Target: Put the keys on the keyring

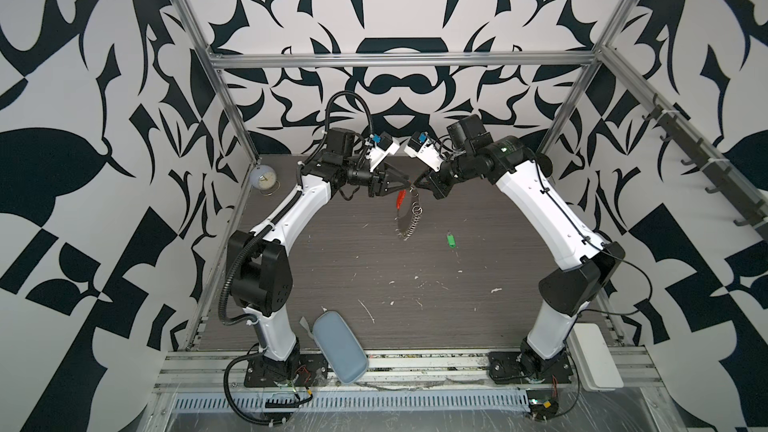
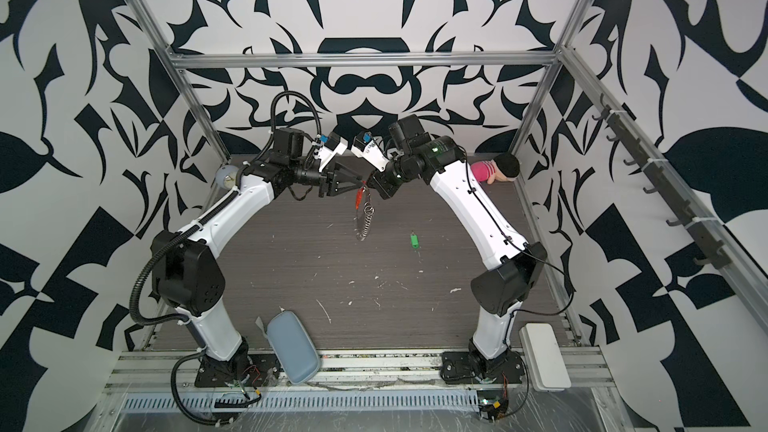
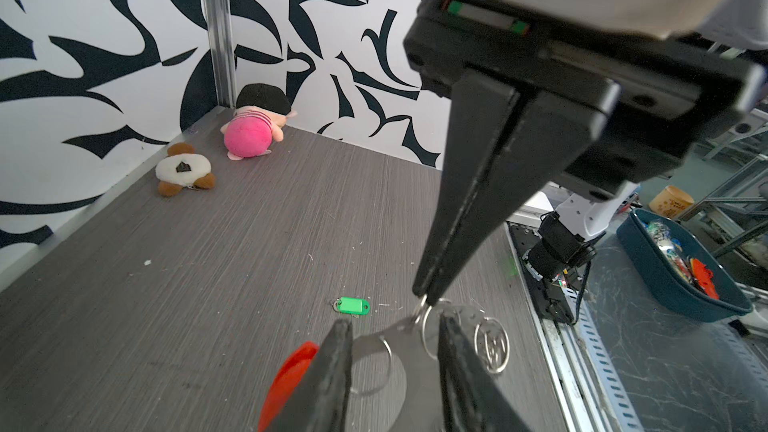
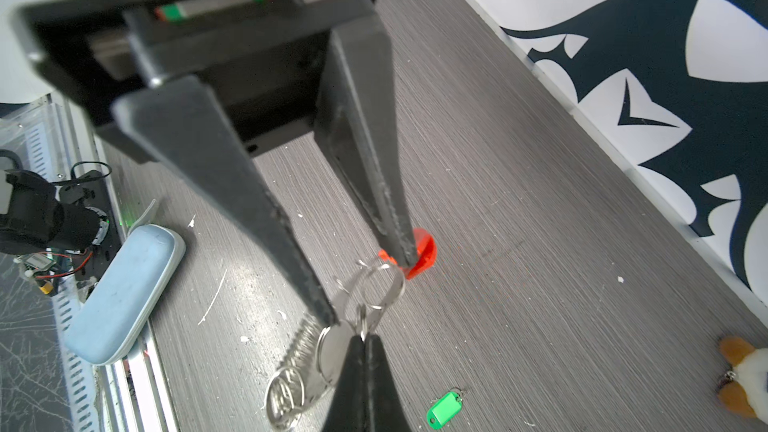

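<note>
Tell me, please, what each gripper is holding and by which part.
The right gripper is shut on a small silver ring at the top of the keyring, which hangs from it. The left gripper stands open around it.

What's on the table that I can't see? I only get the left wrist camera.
Observer: A pale blue case lies at the table's front edge, on the left.
Operator: Anything else?
Observer: A round alarm clock stands in the far left corner.
Operator: Does the keyring hang down?
Observer: Yes, in both top views the keyring dangles from the right gripper, small rings strung along it.
</note>
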Controlling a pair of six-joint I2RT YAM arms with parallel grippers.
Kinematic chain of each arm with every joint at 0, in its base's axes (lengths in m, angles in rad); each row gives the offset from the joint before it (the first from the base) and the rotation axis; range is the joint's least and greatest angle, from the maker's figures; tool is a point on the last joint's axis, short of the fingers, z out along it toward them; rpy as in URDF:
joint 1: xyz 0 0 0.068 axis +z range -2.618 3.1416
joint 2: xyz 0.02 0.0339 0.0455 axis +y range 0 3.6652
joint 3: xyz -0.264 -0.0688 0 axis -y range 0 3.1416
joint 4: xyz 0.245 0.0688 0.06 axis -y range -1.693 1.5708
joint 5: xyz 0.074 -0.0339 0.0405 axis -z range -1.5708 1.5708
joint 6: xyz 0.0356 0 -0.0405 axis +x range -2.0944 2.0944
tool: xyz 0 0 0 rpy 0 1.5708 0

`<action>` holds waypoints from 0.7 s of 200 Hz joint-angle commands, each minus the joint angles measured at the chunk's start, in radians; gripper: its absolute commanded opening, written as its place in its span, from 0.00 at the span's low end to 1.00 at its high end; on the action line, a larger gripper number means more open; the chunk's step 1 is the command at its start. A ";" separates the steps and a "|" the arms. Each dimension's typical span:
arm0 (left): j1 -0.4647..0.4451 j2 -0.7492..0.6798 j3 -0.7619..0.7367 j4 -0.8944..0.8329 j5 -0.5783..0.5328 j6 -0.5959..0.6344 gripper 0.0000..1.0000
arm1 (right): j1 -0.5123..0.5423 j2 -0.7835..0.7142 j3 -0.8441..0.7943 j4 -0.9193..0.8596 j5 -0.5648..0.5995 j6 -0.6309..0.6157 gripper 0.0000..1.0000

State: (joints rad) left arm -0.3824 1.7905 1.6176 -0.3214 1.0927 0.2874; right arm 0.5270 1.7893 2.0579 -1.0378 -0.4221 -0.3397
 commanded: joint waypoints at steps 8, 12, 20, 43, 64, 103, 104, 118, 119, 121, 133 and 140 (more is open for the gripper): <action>-0.007 0.012 0.036 -0.024 0.033 -0.010 0.36 | 0.011 -0.033 0.045 0.025 -0.030 0.011 0.00; -0.007 0.015 0.037 -0.024 0.035 -0.011 0.35 | 0.011 -0.030 0.046 0.024 -0.030 0.011 0.00; -0.009 0.017 0.038 -0.025 0.038 -0.013 0.32 | 0.011 -0.031 0.048 0.022 -0.030 0.011 0.00; -0.009 0.018 0.038 -0.025 0.039 -0.017 0.28 | 0.011 -0.030 0.054 0.023 -0.025 0.015 0.00; -0.009 0.018 0.037 -0.031 0.040 -0.017 0.30 | 0.011 -0.029 0.060 0.033 -0.017 0.026 0.00; -0.010 0.008 0.023 -0.052 0.041 -0.005 0.31 | 0.011 -0.013 0.092 0.025 -0.018 0.034 0.00; -0.009 0.007 0.022 -0.053 0.041 -0.004 0.31 | 0.011 -0.012 0.093 0.025 -0.018 0.035 0.00; -0.010 0.008 0.022 -0.062 0.043 -0.001 0.29 | 0.011 -0.001 0.110 0.014 -0.020 0.037 0.00; -0.009 0.009 0.022 -0.061 0.043 -0.001 0.29 | 0.011 0.000 0.110 0.012 -0.021 0.036 0.00; -0.009 0.010 0.023 -0.061 0.045 -0.001 0.28 | 0.011 0.002 0.114 0.011 -0.021 0.036 0.00; -0.009 0.010 0.026 -0.061 0.048 -0.001 0.26 | 0.011 0.014 0.132 -0.003 -0.033 0.038 0.00; -0.010 0.012 0.028 -0.061 0.049 -0.001 0.26 | 0.012 0.022 0.142 -0.010 -0.041 0.040 0.00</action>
State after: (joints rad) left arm -0.3885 1.7931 1.6276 -0.3393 1.1164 0.2707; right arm 0.5323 1.7966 2.1307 -1.0561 -0.4229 -0.3149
